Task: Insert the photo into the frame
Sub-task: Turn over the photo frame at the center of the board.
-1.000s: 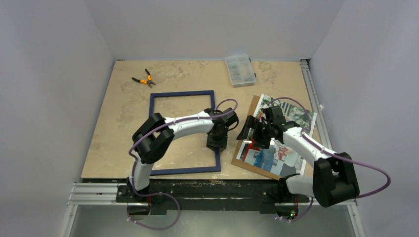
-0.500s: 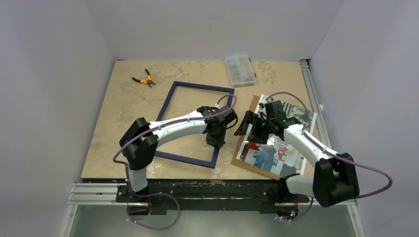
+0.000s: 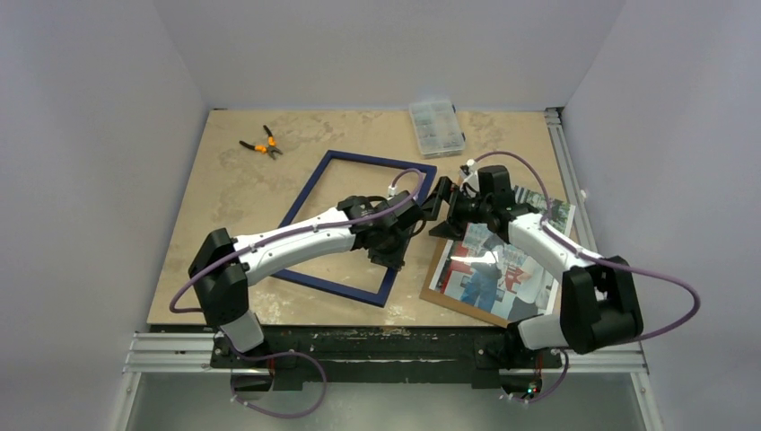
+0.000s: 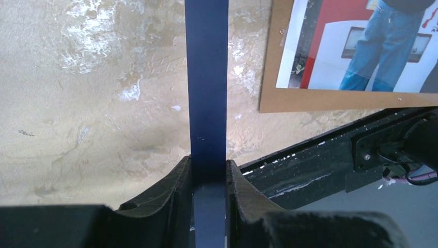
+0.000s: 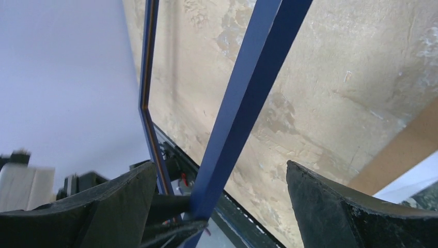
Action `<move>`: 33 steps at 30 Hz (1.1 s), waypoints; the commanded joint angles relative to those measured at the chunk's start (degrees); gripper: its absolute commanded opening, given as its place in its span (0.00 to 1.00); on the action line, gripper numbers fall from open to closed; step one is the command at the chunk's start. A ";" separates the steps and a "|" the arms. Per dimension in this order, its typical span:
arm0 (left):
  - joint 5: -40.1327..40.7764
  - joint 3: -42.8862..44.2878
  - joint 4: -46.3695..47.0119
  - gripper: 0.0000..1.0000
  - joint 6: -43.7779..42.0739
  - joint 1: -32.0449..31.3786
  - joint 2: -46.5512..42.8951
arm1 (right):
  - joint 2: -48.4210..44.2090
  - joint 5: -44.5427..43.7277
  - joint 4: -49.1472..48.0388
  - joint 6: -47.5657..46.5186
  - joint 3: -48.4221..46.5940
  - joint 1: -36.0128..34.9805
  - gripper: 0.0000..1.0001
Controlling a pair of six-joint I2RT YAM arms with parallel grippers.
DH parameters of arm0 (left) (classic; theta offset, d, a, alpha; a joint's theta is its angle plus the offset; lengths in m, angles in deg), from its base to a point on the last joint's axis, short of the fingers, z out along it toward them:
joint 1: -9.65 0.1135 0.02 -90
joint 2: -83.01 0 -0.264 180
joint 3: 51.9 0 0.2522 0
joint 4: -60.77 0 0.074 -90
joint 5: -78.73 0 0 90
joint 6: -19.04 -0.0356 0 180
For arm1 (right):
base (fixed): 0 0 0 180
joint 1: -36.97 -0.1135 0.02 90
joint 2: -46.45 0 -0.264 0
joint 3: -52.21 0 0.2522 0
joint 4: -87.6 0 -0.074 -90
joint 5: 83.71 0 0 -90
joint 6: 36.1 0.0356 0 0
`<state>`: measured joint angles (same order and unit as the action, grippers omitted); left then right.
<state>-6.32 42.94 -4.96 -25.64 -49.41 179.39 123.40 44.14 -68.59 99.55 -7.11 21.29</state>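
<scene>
Count, near to far: one photo (image 3: 494, 269), picture side up on one brown board (image 4: 320, 99) at the near right. One frame (image 3: 377, 161) sits mid-table, left of the photo, blue face up. Its long axis runs near to far, with the far end swung right. The left gripper (image 4: 208, 168) is clamped on its right rail, and the right gripper (image 5: 222, 196) has its jaws spread wide around that same rail. At the back there's one pair of pliers (image 3: 260, 144) and one clear box (image 3: 436, 127).

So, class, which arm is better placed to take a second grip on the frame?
Probably right: the right gripper stands open astride a rail of the frame; the left gripper is shut on it.
</scene>
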 commanded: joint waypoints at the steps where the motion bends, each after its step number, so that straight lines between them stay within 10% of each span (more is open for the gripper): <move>1: 2.53 0.35 1.36 0.00 -2.25 -1.08 -4.43 | 4.59 3.55 -6.77 4.26 -4.15 0.24 0.94; 13: 3.74 -1.63 2.53 0.00 -2.01 -2.52 -9.39 | 13.83 3.47 -20.67 13.06 -4.10 0.64 0.86; 20: 4.51 -3.53 4.24 0.00 -1.91 -2.89 -13.24 | 14.66 5.13 -30.04 18.34 -2.57 1.09 0.56; 24: 5.24 -4.71 4.38 0.00 -1.82 -2.90 -14.84 | 13.34 4.67 -30.07 18.62 -2.51 1.08 0.21; 33: 8.31 -4.28 4.32 0.87 -2.28 -4.06 -17.60 | 5.33 -3.96 -8.66 11.15 -9.37 1.01 0.00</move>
<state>-1.86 37.81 -2.73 -26.62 -52.47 165.38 134.09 45.06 -87.54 116.97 -10.65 22.28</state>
